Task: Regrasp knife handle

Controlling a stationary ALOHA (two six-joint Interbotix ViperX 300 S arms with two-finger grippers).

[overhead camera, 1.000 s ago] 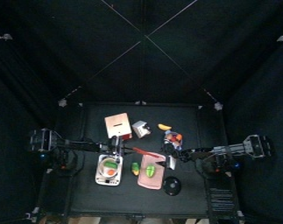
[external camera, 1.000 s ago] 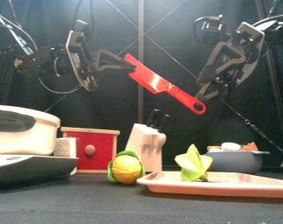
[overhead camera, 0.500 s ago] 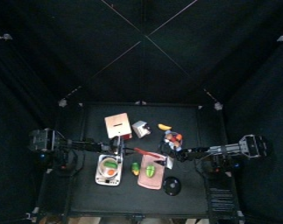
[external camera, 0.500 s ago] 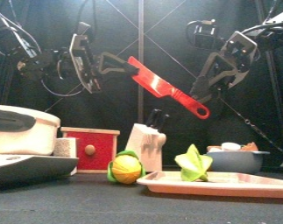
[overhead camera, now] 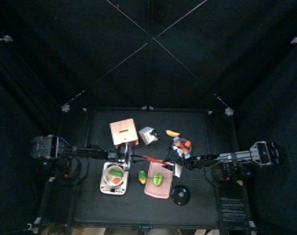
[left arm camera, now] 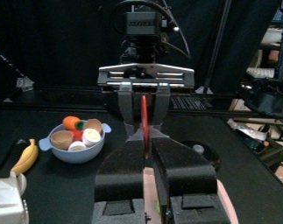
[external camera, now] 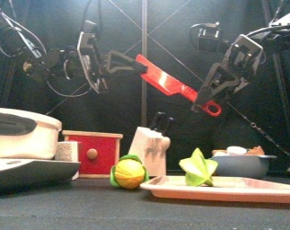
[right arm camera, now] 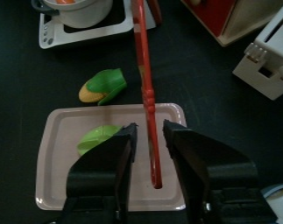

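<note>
A red knife [external camera: 169,81] hangs slanted in the air between the two arms. My left gripper [external camera: 126,65] is shut on its upper blade end; in the left wrist view the knife [left arm camera: 145,114] runs edge-on out from between the jaws. The knife handle [external camera: 200,101] is the lower end, with a ring at its tip. My right gripper [external camera: 211,97] straddles it. In the right wrist view the knife handle [right arm camera: 152,153] lies between the jaws of the right gripper [right arm camera: 150,131], which stand open with a thin gap on each side.
Under the knife lies the pink board [right arm camera: 61,188] with a green piece [external camera: 198,168]; a green and orange piece [external camera: 129,171] sits beside it. A white knife block [external camera: 147,144], red box [external camera: 93,148], white pot [external camera: 21,130] and bowl [left arm camera: 75,140] stand around.
The right gripper's jaws have narrowed around the handle. The knife and both grippers are about where they were in the front view.
</note>
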